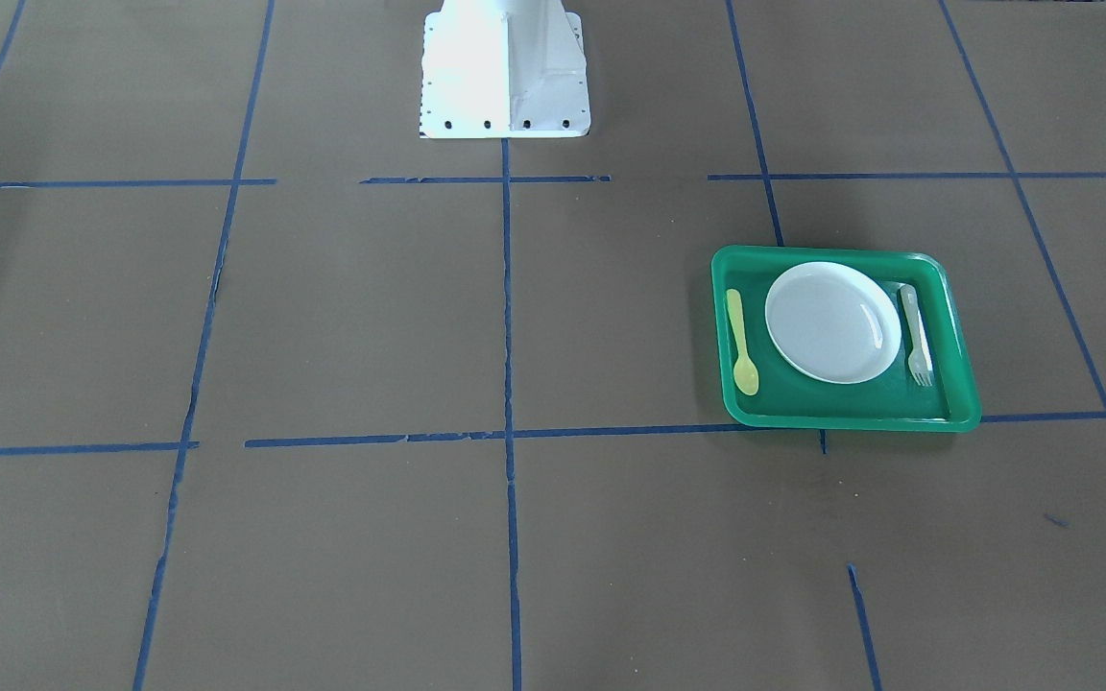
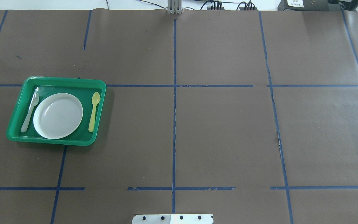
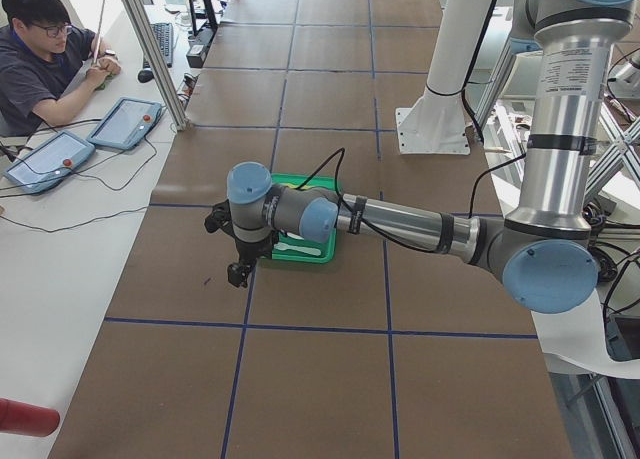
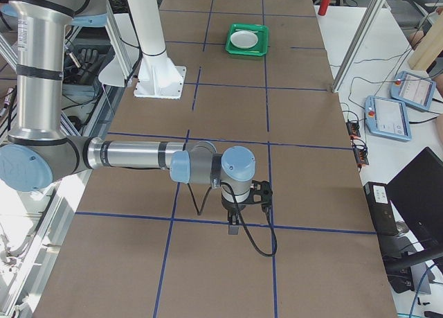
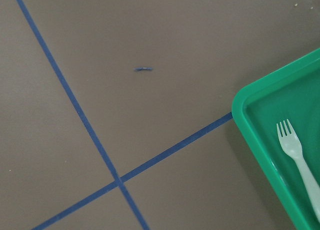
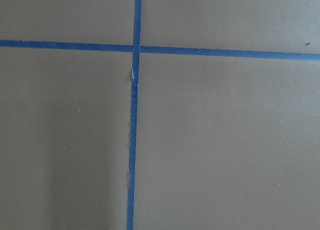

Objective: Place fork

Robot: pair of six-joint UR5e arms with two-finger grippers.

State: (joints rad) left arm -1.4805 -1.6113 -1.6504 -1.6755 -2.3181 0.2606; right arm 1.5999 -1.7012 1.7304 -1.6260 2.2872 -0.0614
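The pale plastic fork [image 1: 916, 334] lies in the green tray [image 1: 841, 418], beside the white plate [image 1: 832, 321], with its tines toward the far side of the table. It also shows in the overhead view [image 2: 30, 109] and the left wrist view [image 5: 297, 155]. The yellow spoon [image 2: 94, 111] lies on the plate's other side. My left gripper [image 3: 238, 269] hangs above the table just beyond the tray's outer edge. My right gripper [image 4: 234, 226] hangs over bare table far from the tray. Each shows only in a side view, and each is open.
The robot's white base [image 1: 505, 72] stands at the table's middle edge. Blue tape lines [image 2: 174, 93] grid the brown table. A seated operator [image 3: 40, 59] and tablets [image 3: 124, 122] are at a side desk beyond the table's left end.
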